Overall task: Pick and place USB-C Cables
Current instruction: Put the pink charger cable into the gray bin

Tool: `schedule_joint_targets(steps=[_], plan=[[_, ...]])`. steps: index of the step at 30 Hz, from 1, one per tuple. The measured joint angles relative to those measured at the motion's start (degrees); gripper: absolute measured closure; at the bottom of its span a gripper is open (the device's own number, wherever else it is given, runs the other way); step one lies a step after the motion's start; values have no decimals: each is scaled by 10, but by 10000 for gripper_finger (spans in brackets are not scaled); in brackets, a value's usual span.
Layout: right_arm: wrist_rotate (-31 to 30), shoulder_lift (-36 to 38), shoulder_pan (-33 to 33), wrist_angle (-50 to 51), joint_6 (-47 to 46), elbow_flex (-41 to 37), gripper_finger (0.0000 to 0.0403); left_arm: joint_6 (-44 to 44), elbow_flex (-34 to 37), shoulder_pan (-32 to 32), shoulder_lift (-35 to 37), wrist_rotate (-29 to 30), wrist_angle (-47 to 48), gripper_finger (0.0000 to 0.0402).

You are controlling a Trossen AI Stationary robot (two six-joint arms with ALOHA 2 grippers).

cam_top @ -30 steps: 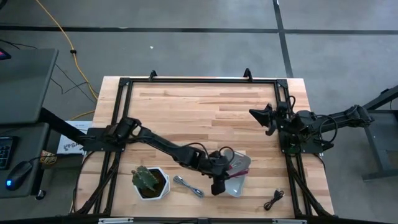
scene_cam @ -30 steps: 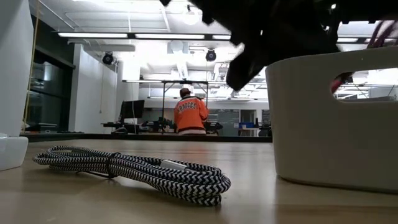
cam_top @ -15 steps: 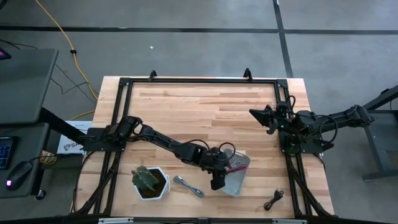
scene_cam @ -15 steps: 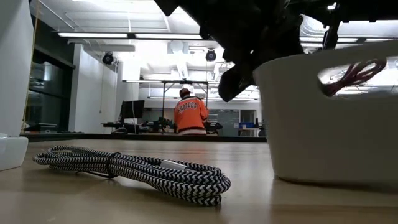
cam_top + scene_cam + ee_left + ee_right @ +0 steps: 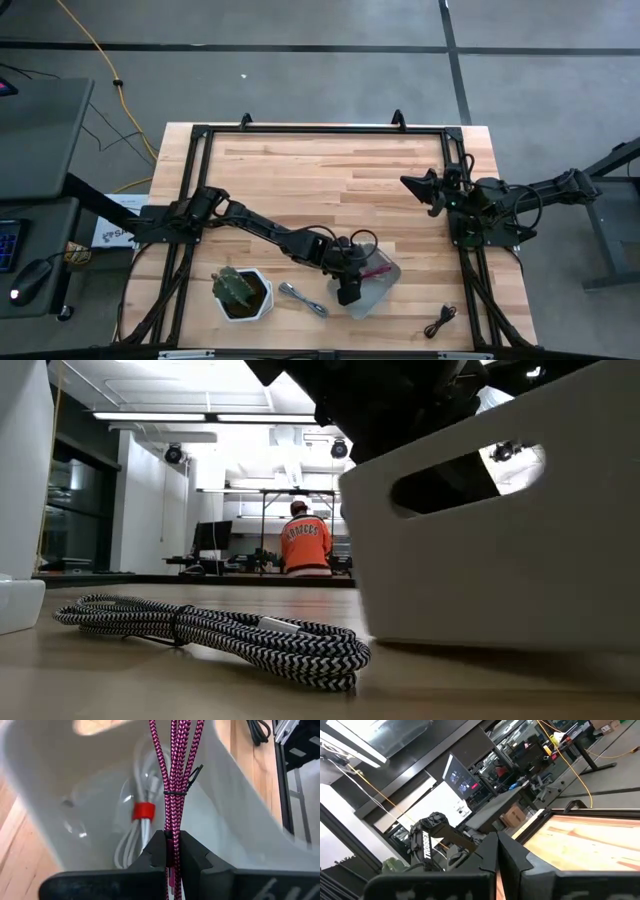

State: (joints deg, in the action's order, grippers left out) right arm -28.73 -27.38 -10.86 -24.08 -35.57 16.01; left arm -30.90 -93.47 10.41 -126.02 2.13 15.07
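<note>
The left hand (image 5: 172, 851) pinches the maroon cable (image 5: 175, 775) above the white bin (image 5: 45, 780), beside its near wall.

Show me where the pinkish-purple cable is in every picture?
High view: maroon cable lies over the white bin, beside the left gripper.
Low view: not visible; only the bin's wall.
Left wrist view: centre, pinched between the fingers.
Right wrist view: not in it.
Shared landmark: the white bin.
</note>
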Motion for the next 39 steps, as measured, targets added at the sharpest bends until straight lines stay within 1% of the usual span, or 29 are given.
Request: schedule_joint_targets(steps=[5, 14, 24, 30, 33, 39], plan=[[0, 0, 0, 3, 0, 0, 403, -5, 0, 0, 0, 0, -6, 397], [0, 0, 0, 4, 0, 0, 403, -5, 0, 0, 0, 0, -25, 374], [0, 0, 0, 12, 1, 0, 403, -1, 0, 0, 0, -5, -25, 372], [0, 0, 0, 12, 21, 0, 403, 82, 0, 2, 3, -57, -25, 376], [0, 0, 0, 12, 25, 0, 403, 134, -13, 8, 7, -78, -2, 383], [0, 0, 0, 13, 26, 0, 403, 221, -49, 14, 9, -66, 102, 388]])
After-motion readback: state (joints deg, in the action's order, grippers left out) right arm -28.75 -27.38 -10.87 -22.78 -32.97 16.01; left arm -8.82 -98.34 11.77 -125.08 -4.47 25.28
